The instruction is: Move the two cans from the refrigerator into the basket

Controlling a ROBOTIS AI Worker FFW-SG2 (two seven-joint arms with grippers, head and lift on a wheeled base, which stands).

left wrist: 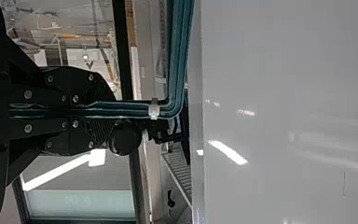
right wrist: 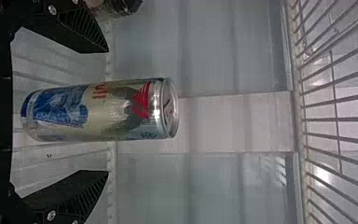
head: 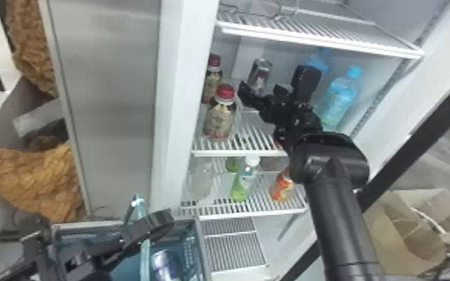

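Silver-and-blue, the cylindrical metal can [right wrist: 74,112] is standing upright on the white wire shelf [head: 216,153], just beyond the right arm's released black claw [right wrist: 108,111], whose parted fingers are flanking the can's vertical axis.

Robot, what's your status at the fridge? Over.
Right hand open around upright can. Left hand shut on basket handle. Other can in basket. Nothing seen blocking the grasp.

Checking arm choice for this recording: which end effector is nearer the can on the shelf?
Right. The right end effector is open at the can, which shows between its fingers. The left end effector is outside the refrigerator, shut on the basket handle.
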